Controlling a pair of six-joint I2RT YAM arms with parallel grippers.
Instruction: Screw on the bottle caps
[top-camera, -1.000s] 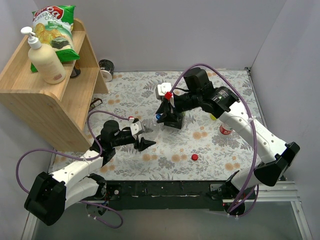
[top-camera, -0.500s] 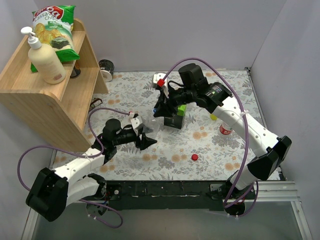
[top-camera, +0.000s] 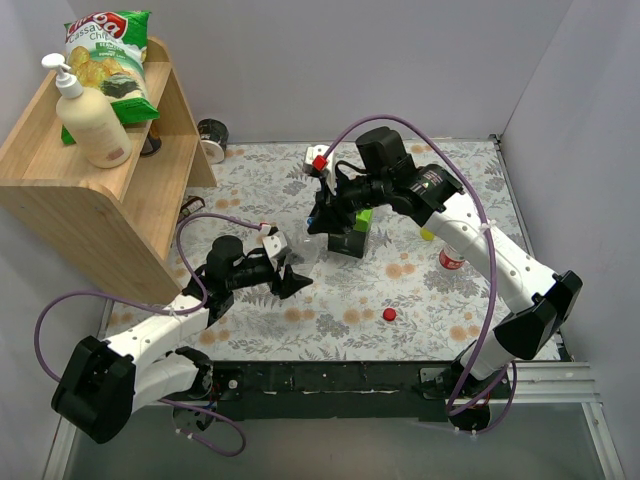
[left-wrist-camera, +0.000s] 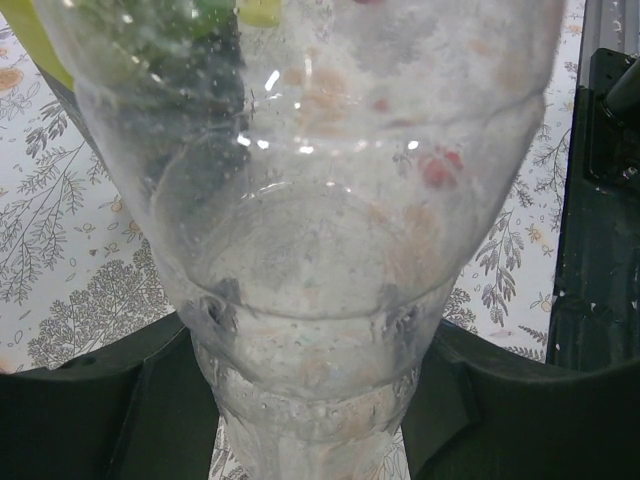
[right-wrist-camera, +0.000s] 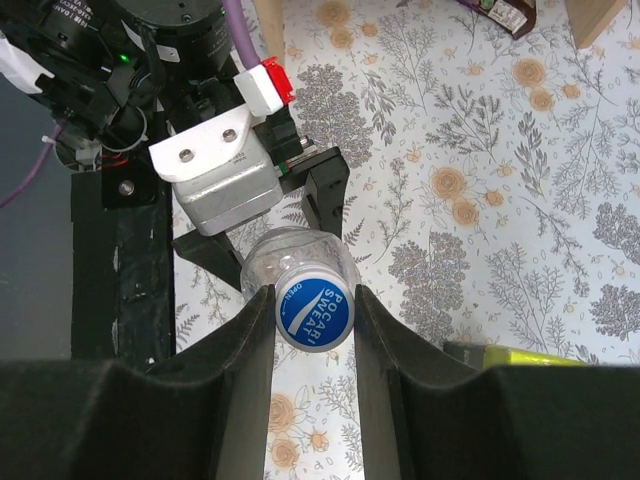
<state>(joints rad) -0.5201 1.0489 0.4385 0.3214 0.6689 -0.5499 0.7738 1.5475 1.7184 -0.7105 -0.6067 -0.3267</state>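
My left gripper (top-camera: 287, 276) is shut on a clear bottle (top-camera: 303, 254) and holds it tilted, mouth toward the right arm. In the left wrist view the bottle (left-wrist-camera: 320, 200) fills the frame between the dark fingers (left-wrist-camera: 90, 410). My right gripper (top-camera: 318, 225) is shut on a blue cap (right-wrist-camera: 314, 314) marked POCARI SWEAT. The cap sits at the mouth of that bottle (right-wrist-camera: 290, 258). A red cap (top-camera: 390, 314) lies loose on the table. A bottle with a red-and-white label (top-camera: 450, 261) lies at the right. The other blue cap and the third bottle are not visible.
A wooden shelf (top-camera: 110, 215) at the left carries a cream pump bottle (top-camera: 90, 115) and a chip bag (top-camera: 108, 50). A tape roll (top-camera: 212, 138) sits behind it. A yellow-green object (right-wrist-camera: 510, 355) lies beside the right gripper.
The right arm has turned a little and kept the blue cap at the bottle's mouth. The left gripper has kept the bottle nearly in place. Little has moved in the last half second.
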